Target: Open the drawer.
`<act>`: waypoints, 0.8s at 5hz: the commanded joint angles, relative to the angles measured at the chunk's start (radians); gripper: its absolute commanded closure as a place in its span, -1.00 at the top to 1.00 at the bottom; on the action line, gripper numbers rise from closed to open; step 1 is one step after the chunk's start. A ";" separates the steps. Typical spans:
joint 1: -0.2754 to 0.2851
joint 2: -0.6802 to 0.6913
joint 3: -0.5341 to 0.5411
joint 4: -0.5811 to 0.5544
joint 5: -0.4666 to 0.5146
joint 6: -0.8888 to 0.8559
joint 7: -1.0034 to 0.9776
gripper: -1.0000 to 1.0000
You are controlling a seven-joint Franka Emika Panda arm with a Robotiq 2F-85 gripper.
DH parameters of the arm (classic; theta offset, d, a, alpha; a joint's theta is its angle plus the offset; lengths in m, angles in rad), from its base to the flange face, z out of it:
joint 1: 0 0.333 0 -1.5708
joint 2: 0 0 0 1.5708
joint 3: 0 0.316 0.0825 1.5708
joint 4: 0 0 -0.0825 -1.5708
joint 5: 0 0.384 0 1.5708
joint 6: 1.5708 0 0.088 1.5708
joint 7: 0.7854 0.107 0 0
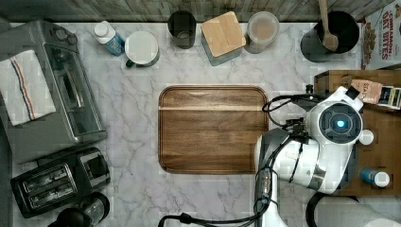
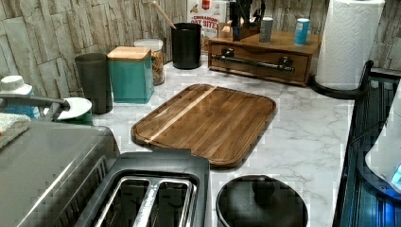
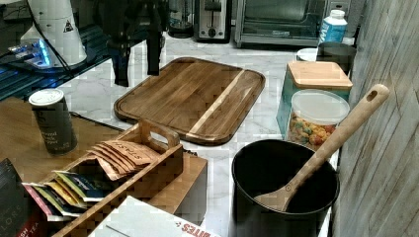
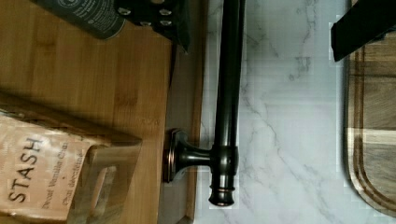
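The white robot arm's black gripper (image 3: 137, 54) is hanging with its two fingers (image 3: 120, 66) spread wide apart, gripping nothing. The medium-brown wooden drawer (image 2: 257, 61) with a long black metal bar handle (image 4: 229, 93) is sitting shut at the counter's far end in the left view, beyond the flat rounded-corner wooden tray (image 2: 208, 120).

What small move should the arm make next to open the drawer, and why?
Probably lower the gripper straight down around the handle, before closing. In the wrist view its open fingers stand on either side of the black bar without touching it, and in the left view the drawer looks fully shut.
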 commanded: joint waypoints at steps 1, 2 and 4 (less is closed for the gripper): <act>-0.054 0.057 -0.039 -0.049 0.074 0.177 -0.073 1.00; -0.058 0.094 -0.038 -0.048 0.099 0.187 -0.045 1.00; -0.045 0.143 -0.074 -0.047 0.058 0.210 0.006 1.00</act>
